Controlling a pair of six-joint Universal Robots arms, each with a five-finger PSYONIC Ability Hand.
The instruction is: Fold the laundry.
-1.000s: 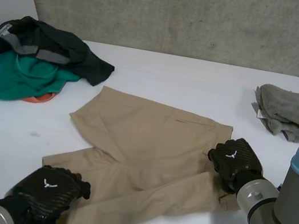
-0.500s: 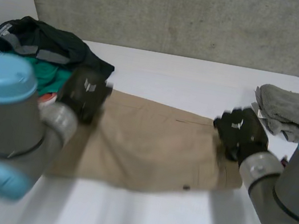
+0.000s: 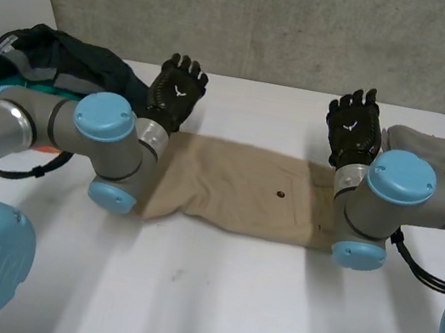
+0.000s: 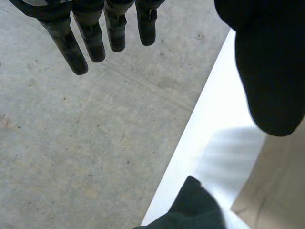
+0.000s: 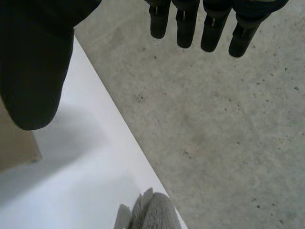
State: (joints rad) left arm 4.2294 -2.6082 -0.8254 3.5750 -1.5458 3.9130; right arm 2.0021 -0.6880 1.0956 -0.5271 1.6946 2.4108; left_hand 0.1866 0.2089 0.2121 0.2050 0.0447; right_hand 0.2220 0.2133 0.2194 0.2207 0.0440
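Tan trousers (image 3: 235, 190): mid-counter (image 3: 249, 309), now doubled, near half laid over far half since a second ago. Left hand (image 3: 175, 93), right hand (image 3: 352, 129): released, fingers straight, empty, raised beyond the far edge. First fold judged done.

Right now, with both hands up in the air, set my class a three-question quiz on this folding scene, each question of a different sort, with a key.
1. True or false: the left hand is curled round the tan trousers.
2. What lies at the right arm's end of the table? A) a grey towel B) a red bucket C) a blue book
3. Fill in: the pile of dark and green clothes lies on the robot's ____ side.
Key: 1 false: its fingers are straight and hold nothing, like those of the right hand. 2 A. 3 left.
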